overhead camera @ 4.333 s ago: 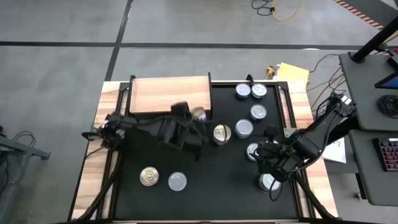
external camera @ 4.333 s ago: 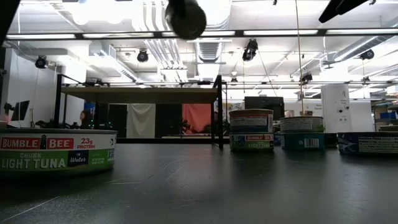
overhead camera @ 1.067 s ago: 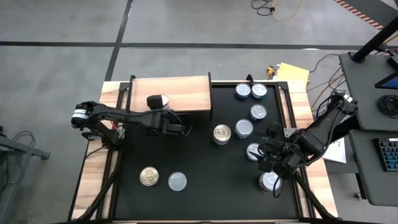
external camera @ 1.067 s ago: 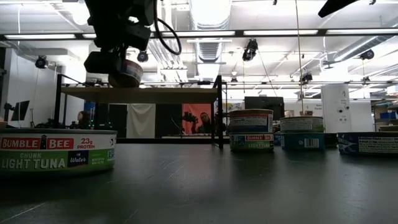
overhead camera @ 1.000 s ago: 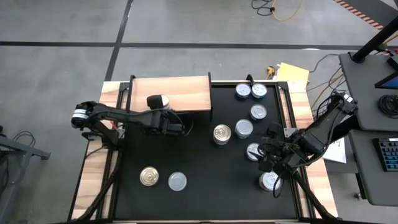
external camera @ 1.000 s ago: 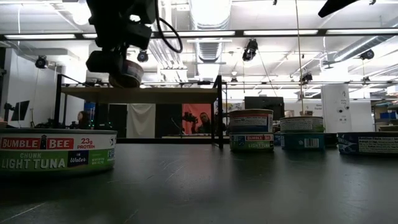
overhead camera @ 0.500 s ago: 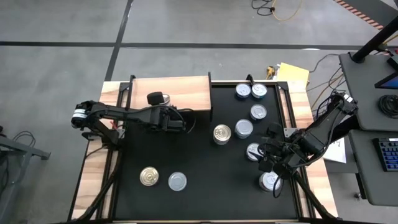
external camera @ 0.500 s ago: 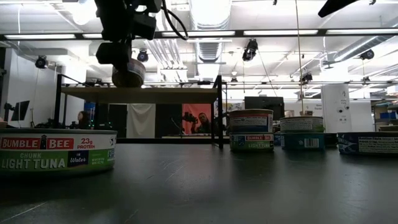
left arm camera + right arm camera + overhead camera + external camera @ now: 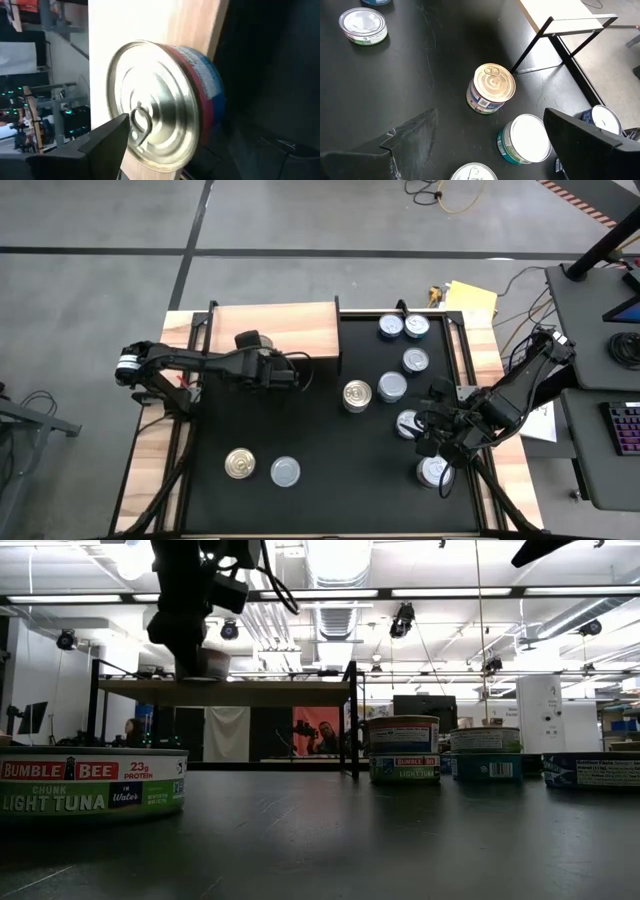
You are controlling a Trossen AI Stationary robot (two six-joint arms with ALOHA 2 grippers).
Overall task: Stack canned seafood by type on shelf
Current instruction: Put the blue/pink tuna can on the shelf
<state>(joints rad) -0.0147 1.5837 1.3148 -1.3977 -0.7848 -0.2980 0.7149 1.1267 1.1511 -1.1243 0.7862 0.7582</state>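
The left fingers (image 9: 107, 137) hold a round, ridged, pull-tab metal tin (image 9: 160, 102) with a red-blue label, at the front edge of the pale wooden shelf (image 9: 290, 330) at ten o'clock. The right fingers (image 9: 492, 150), spread wide and empty, hover at four o'clock. A "Bumble Bee Chunk Light Tuna" can (image 9: 92, 785) sits on the table (image 9: 380, 840).

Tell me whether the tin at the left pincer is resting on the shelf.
Not yet. In the low view the tin is still held at the shelf's front edge; the left pincer is right at it.
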